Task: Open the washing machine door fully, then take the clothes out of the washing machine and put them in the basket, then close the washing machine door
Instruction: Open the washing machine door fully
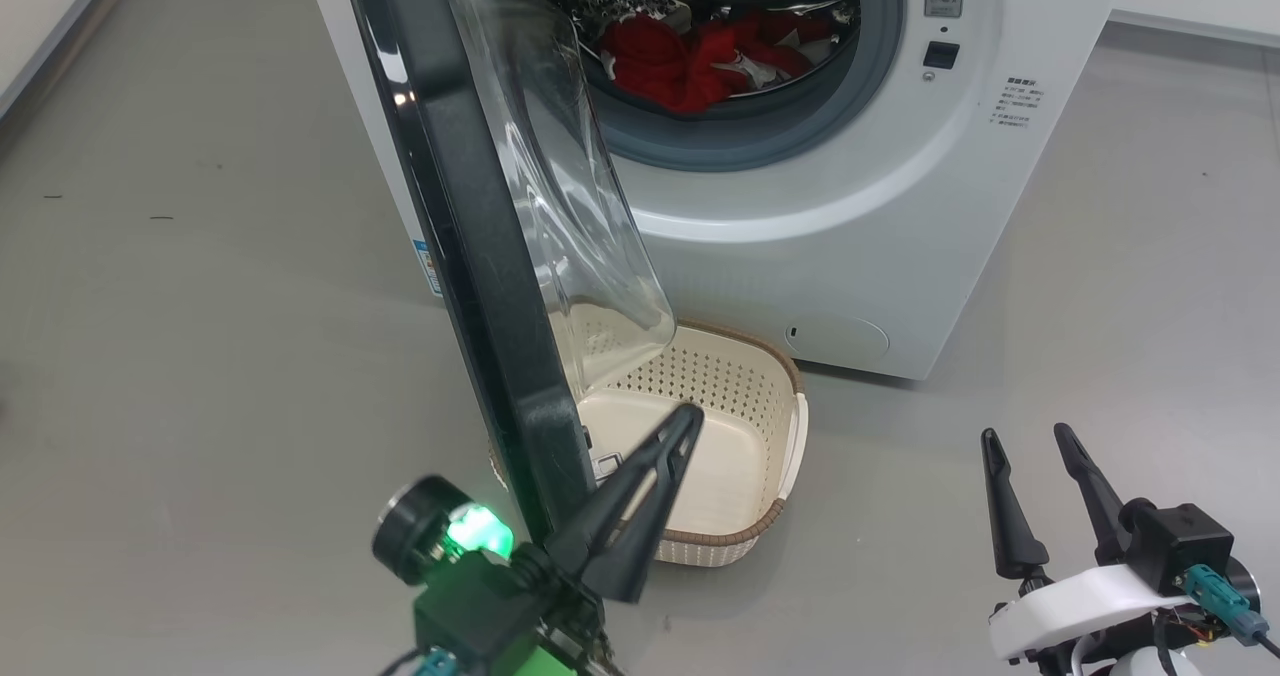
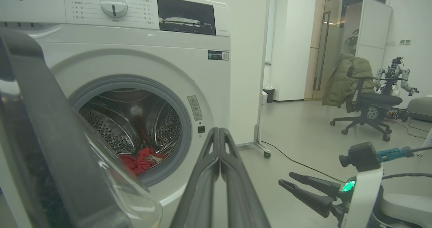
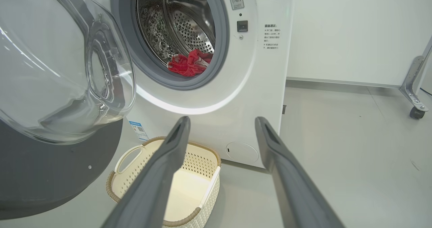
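"sense" at top left of the washing machine (image 2: 135,61); other labels illegible

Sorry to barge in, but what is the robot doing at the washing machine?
The robot is about to empty the washing machine. Its door is swung open, with the shut left gripper close beside the door's black rim. The red clothes lie in the drum, and the basket on the floor below looks empty. The right gripper is open, holding nothing.
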### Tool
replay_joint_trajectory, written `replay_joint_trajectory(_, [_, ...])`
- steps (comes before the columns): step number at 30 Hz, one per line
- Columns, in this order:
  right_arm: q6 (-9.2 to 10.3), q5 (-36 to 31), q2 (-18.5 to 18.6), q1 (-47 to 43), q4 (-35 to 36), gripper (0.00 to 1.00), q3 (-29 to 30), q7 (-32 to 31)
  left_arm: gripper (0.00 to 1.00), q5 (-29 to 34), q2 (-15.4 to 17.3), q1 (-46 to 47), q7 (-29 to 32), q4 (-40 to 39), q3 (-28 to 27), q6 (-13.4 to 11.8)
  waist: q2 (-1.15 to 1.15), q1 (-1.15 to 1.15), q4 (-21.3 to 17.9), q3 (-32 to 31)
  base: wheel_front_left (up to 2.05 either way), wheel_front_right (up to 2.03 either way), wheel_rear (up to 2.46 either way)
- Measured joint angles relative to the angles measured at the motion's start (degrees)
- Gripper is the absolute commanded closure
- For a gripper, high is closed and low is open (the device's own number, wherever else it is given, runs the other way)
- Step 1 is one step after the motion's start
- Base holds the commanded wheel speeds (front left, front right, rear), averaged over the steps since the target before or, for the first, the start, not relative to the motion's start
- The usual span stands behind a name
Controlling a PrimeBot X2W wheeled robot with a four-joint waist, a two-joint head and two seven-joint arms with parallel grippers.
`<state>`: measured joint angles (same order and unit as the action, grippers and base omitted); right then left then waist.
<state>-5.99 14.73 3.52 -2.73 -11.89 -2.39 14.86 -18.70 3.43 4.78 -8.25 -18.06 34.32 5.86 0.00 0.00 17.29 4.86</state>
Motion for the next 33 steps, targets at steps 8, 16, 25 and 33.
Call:
replay_joint_trajectory(8, [-0.45,-0.49,-0.1,0.0,-0.11,0.0,0.01,0.0,1.0,-2.6,1.05,-3.14,5.44,5.63,3.42,0.44,0.0,0.0,-0.19,0.15,0.0,0.0,0.0])
replay_joint_trajectory(16, [-0.49,-0.75,-0.29,0.01,-0.11,0.0,0.23,0.0,1.0,-4.01,1.12,-4.2,7.5,9.95,1.91,0.16,0.0,0.0,-0.52,0.16,0.0,0.0,0.0])
replay_joint_trajectory(25, [-0.51,-0.77,-0.43,0.01,-0.11,0.0,0.55,0.0,1.0,-3.26,1.46,-4.09,7.48,12.47,-2.23,-2.35,0.0,0.0,-0.63,0.24,0.0,0.0,0.0])
replay_joint_trajectory(33, [-0.62,-0.77,-0.71,0.01,-0.11,0.0,0.92,0.0,1.0,-3.18,1.42,-3.86,7.4,13.88,-3.33,-3.9,0.0,0.0,-0.79,0.37,0.0,0.0,0.0])
